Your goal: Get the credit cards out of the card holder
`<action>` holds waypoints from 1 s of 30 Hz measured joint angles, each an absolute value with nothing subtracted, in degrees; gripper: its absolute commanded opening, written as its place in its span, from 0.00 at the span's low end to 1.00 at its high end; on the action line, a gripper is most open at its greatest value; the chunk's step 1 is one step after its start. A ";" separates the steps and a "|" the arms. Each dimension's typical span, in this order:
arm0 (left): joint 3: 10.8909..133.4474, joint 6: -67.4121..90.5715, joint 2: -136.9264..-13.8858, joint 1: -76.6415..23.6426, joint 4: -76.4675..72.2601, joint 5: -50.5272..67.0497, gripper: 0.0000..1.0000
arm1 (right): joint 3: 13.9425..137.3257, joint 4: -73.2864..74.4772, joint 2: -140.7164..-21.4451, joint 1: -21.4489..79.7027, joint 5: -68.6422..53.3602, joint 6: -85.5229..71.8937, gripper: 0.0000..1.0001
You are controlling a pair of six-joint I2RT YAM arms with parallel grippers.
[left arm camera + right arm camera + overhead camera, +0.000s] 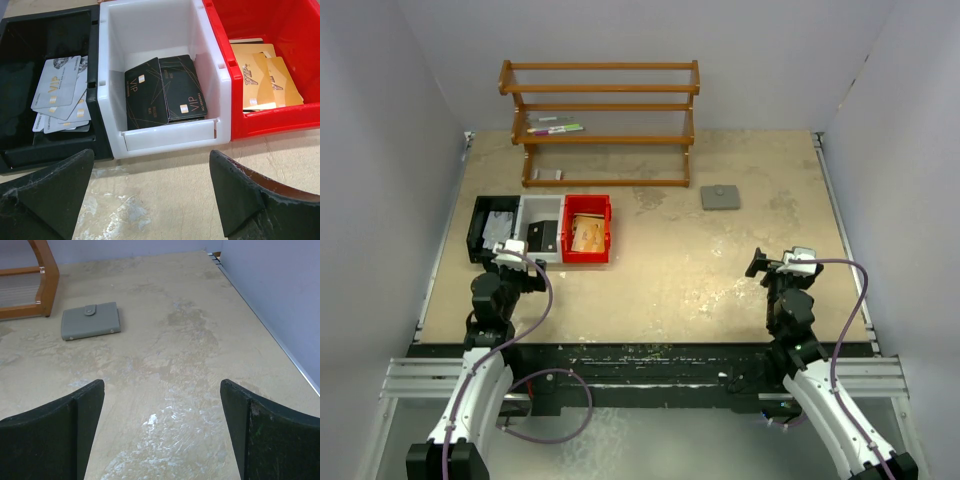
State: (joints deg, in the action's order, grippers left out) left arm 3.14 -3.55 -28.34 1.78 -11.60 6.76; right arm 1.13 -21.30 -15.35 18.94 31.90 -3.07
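Observation:
The card holder [720,197] is a flat grey case lying closed on the table, right of centre and toward the back. In the right wrist view it [90,320] lies at the upper left with its snap tab shut. No cards show outside or inside it. My right gripper [772,268] is open and empty, well short of the holder; its fingers [55,435] frame bare table. My left gripper [512,252] is open and empty just in front of the row of bins; its fingers [47,195] stand over bare table.
A row of bins, black [490,226], white [541,226] and red [587,228], holds silver cards [60,92], black cards [162,92] and gold cards [262,75]. A wooden rack [603,120] stands at the back. Walls enclose the table on three sides.

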 measured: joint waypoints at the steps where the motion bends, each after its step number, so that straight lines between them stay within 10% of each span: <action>1: 3.14 -3.55 -28.32 1.78 -11.57 6.79 0.99 | 1.13 -21.30 -15.35 18.96 31.90 -3.07 1.00; 21: 5.02 -3.55 -28.73 1.78 -8.82 6.83 0.99 | 1.41 -19.22 -13.45 18.94 34.83 -3.25 1.00; 30: 38.79 -10.61 -45.45 1.78 13.17 14.09 0.99 | 23.11 -6.13 -16.67 18.96 40.95 -15.75 1.00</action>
State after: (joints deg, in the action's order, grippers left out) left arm 38.79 -10.61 -45.45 1.78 13.17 14.09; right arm 23.11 -6.13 -16.67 18.96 40.95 -15.75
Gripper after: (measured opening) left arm 0.992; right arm 0.995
